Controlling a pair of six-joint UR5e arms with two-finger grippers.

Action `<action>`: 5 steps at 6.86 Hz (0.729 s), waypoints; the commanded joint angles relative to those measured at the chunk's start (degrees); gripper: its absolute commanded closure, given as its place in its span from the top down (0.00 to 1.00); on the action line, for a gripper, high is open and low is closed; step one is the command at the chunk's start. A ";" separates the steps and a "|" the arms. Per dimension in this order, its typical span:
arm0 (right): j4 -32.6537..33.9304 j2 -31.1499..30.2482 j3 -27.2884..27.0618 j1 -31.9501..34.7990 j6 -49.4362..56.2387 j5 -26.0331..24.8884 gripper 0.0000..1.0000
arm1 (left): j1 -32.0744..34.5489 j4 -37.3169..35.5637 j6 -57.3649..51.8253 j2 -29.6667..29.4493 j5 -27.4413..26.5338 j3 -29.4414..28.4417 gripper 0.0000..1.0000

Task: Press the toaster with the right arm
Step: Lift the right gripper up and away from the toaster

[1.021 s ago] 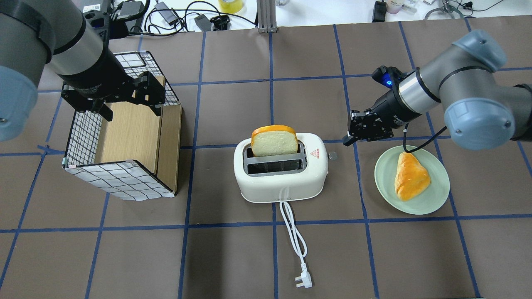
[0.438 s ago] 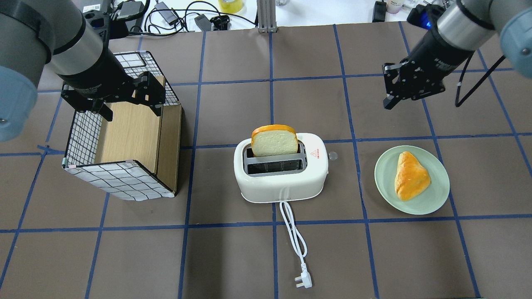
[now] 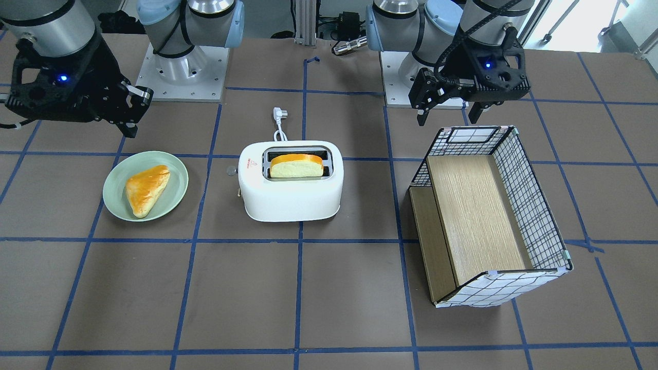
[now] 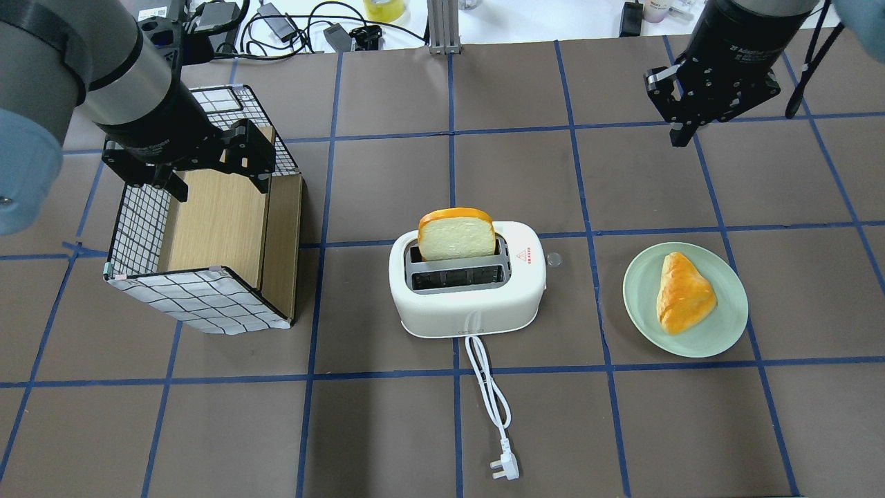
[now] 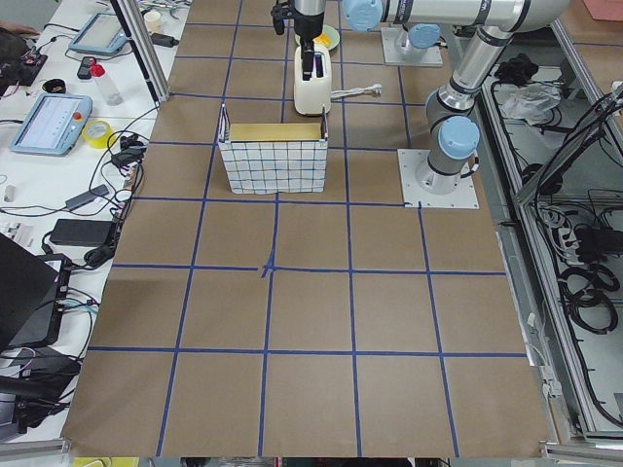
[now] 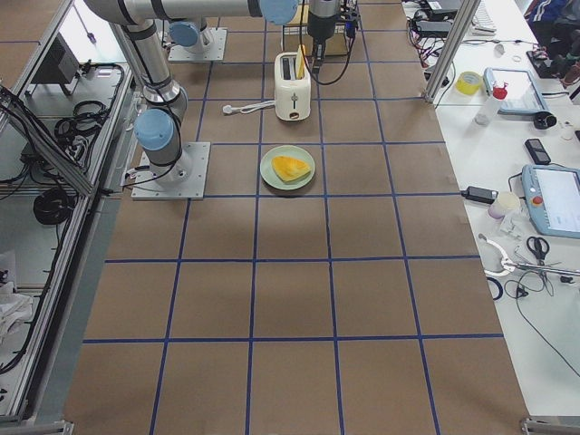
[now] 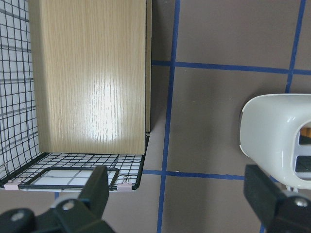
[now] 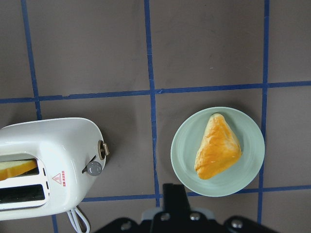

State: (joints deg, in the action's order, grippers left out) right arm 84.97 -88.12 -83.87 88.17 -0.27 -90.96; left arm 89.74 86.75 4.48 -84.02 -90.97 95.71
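Note:
The white toaster (image 4: 470, 308) stands mid-table, cord and plug (image 4: 503, 470) trailing toward me. It also shows in the front view (image 3: 293, 198) and the right wrist view (image 8: 48, 145). A bread slice (image 4: 456, 236) stands high in its far slot. A grey knob (image 8: 94, 168) and a small lever (image 8: 103, 149) are on its right end. My right gripper (image 4: 681, 133) is shut and empty, raised far behind and to the right of the toaster, apart from it. My left gripper (image 4: 218, 183) is open and empty above the basket (image 4: 200, 299).
A green plate (image 4: 722, 332) with a golden pastry (image 4: 684, 294) lies right of the toaster. The wire basket with a wooden floor lies on its side at the left. Cables and devices line the table's far edge (image 4: 276, 28).
My right gripper, shut, has risen and pulled away from the toaster's right end to the far right. The bread slice still stands up. The left arm has not moved.

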 commanded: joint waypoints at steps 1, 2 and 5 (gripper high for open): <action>4.91 0.23 -1.20 1.39 0.36 -1.24 0.55 | 0.00 0.00 0.00 0.00 -0.09 0.00 1.00; 6.34 0.23 -1.99 1.39 0.45 -1.15 0.77 | 0.00 0.00 0.00 0.00 0.00 0.00 1.00; 9.42 0.23 -2.00 1.39 0.54 -1.07 1.00 | -0.09 0.00 0.00 0.00 0.00 0.00 1.00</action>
State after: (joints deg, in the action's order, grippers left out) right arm 93.46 -87.90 -85.87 89.52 0.24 -92.09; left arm 89.72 86.75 4.48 -84.02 -90.99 95.71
